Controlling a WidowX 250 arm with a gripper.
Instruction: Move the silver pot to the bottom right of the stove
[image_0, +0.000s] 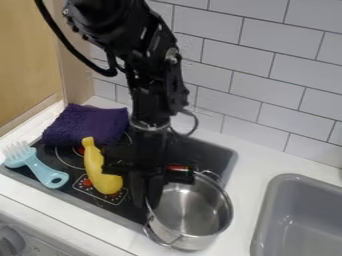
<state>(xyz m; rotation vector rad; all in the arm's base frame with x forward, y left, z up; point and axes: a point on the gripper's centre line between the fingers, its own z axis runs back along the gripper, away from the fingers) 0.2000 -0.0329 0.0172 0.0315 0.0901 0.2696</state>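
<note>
Most of the way along, by the look of it, with the silver pot (195, 212) at the lower middle of the frame, over the lower right corner of the black stove (129, 211) and jutting past its right edge above the white counter (253, 171). No telling from here between resting and slightly raised. Above the stove, right at the pot's left rim, find the black gripper (146, 205), pointing down; cannot tell how far open, nor whether holding that rim or merely beside it. Left to do, at a guess: nudge the pot a little left, fully onto the stove's lower right part, set down flat if raised, let go if gripped, then back off upward. Call it close to the goal, but not safely finished with so much overhang.
</note>
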